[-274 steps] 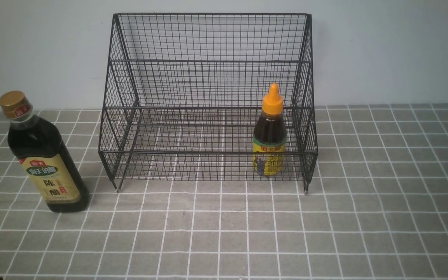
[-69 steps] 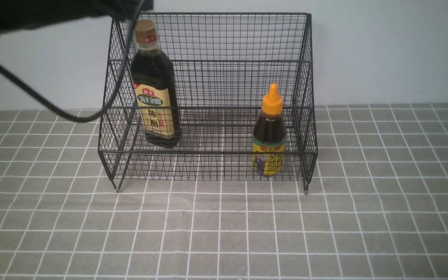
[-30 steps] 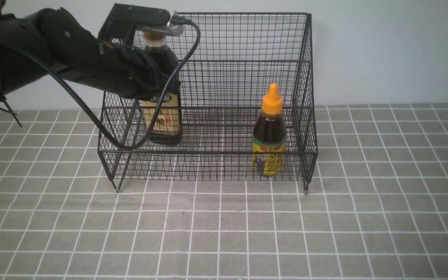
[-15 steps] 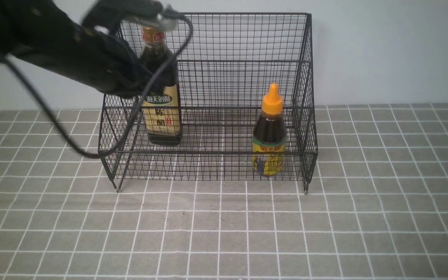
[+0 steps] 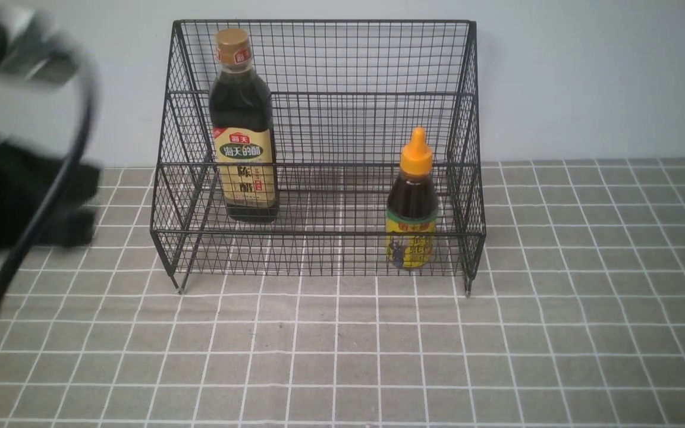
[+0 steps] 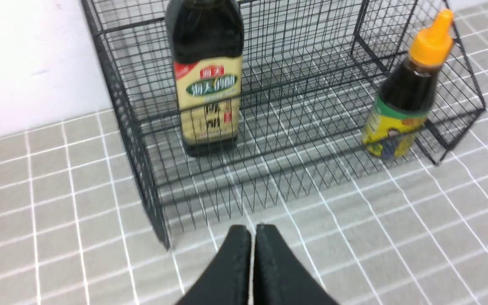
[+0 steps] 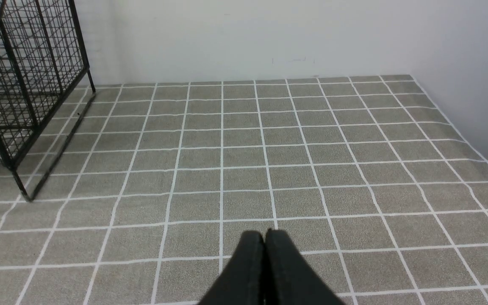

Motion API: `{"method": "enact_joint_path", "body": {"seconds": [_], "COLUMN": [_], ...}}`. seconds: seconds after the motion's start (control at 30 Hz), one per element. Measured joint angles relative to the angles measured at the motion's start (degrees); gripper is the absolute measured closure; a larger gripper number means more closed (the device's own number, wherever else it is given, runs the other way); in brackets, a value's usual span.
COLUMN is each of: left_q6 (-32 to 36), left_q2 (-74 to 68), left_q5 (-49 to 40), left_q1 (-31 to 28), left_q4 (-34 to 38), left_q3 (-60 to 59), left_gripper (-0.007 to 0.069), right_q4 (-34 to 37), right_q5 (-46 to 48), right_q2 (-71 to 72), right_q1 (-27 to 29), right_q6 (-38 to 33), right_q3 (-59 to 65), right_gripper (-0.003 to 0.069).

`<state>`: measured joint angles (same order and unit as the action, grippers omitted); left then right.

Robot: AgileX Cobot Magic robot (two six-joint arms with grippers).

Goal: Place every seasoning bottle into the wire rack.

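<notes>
Evidently you can leave both bottles, the tall one (image 5: 242, 113) and the short one (image 5: 412, 196), standing inside the wire rack (image 5: 319, 233); your left gripper (image 6: 246, 237) and right gripper (image 7: 265, 243) are clenched empty, presumably because placing is finished.

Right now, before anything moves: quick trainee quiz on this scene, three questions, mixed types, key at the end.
1. True or false: the gold-capped bottle stands inside the wire rack.
2. Multiple choice: what color is the nozzle cap on the shorter bottle?
a) green
b) orange
c) white
3. Fill in the blank: the left hand and the right hand are both ____ (open or shut), with nothing held.

Key: 1 true; 2 b; 3 shut.
</notes>
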<state>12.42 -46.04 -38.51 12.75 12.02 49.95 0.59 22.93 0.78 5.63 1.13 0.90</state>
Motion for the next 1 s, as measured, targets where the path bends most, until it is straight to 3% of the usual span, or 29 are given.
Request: {"method": "enact_joint_path", "body": {"seconds": [0.23, 0.5, 0.77, 1.0], "left_q6": [-0.3, -0.3, -0.4, -0.4], "left_q2": [22.7, 38.9, 44.8, 46.7], "left_q5": [-3.6, -5.0, 3.4, 12.8], "left_q1": [0.0, 0.0, -1.2, -9.1], "left_q4": [-0.1, -0.3, -5.1, -6.9], "left_q3": [-9.8, -11.5, -17.4, -36.5], "left_gripper": [0.0631, 0.0631, 0.0631, 0.0631], "right_q4": [0.0, 0.0, 0.0, 0.0], "right_q5": [0.0, 0.0, 0.0, 0.0], "right_q2": [0.0, 0.0, 0.0, 0.0], "right_q1": [0.0, 0.0, 0.0, 0.0], "right_q6": [0.0, 0.0, 0.0, 0.0], "right_q3": [0.0, 0.0, 0.0, 0.0], "right_gripper": [0.0671, 0.0671, 0.0671, 0.0671]}}
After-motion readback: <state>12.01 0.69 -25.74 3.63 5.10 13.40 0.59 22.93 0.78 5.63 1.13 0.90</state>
